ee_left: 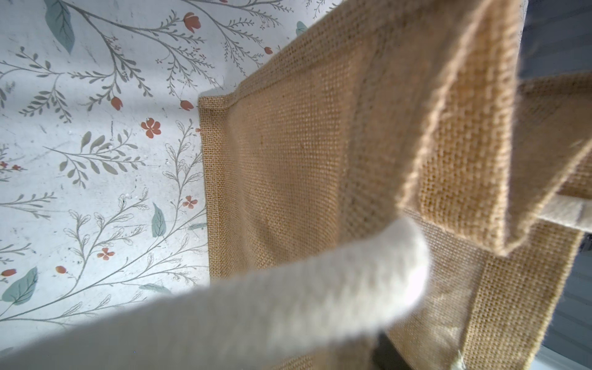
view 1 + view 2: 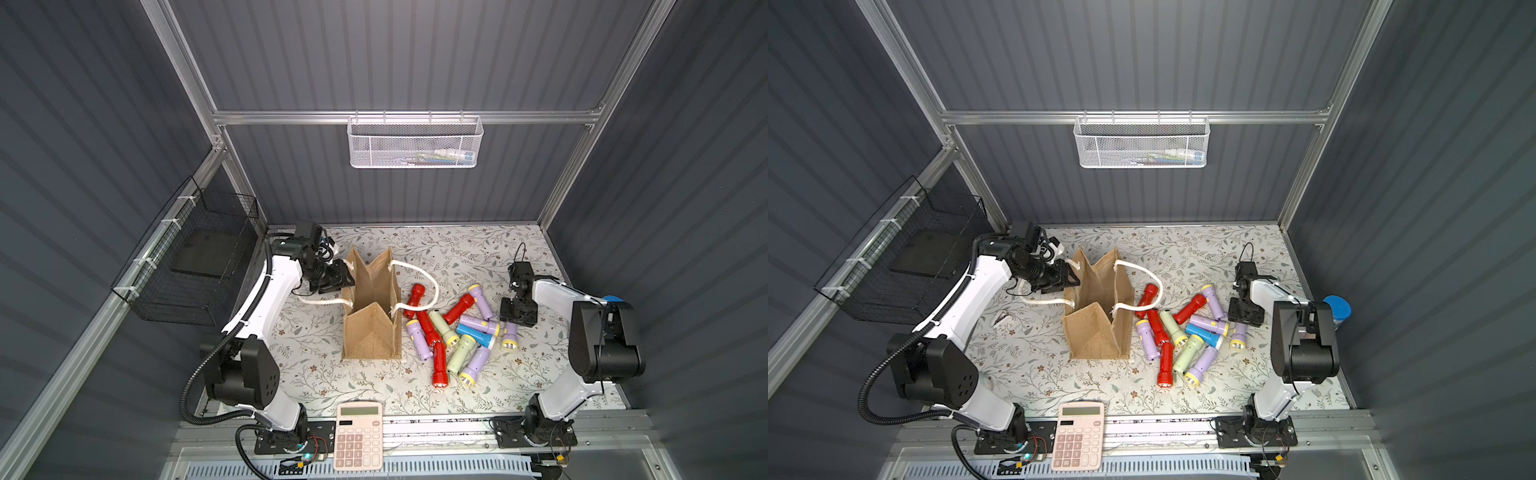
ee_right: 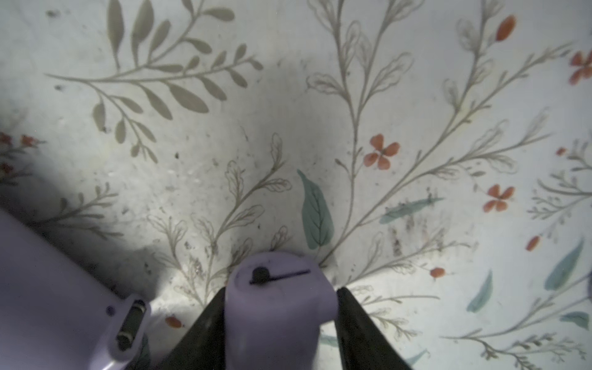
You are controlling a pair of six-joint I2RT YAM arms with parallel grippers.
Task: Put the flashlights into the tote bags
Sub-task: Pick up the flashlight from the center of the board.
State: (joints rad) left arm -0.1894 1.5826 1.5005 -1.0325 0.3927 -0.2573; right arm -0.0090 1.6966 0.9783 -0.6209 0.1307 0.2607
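My left claw [image 2: 348,277] sits at the top of the tote bag's [image 2: 370,336] left wall, on the side away from the flashlights [image 2: 460,353]. My wrist camera on that arm shows the bag's jute weave [image 1: 288,160], a blurred white rope handle [image 1: 288,304] and the flowered cloth beside the bag. I cannot tell whether those jaws pinch the rim or stand apart. The tote bag stands upright on the flowered cloth [image 2: 316,374] with its mouth open.

Just right of the bag the flashlights lie in a loose heap: red, lilac, pale green and one blue. A red one [image 2: 415,294] lies inside the bag's right rope loop [image 2: 432,282].

My right claw [image 2: 513,328] points down at the edge of the heap farthest from the bag. Its two black fingers [image 3: 205,326] press on both sides of a lilac flashlight [image 3: 275,307] near its tail, so it is clamped on that one. The flashlight's yellow-rimmed head [image 2: 509,341] pokes out from under the claw. Another lilac flashlight [image 2: 478,322] lies just beside it, on the bag side.
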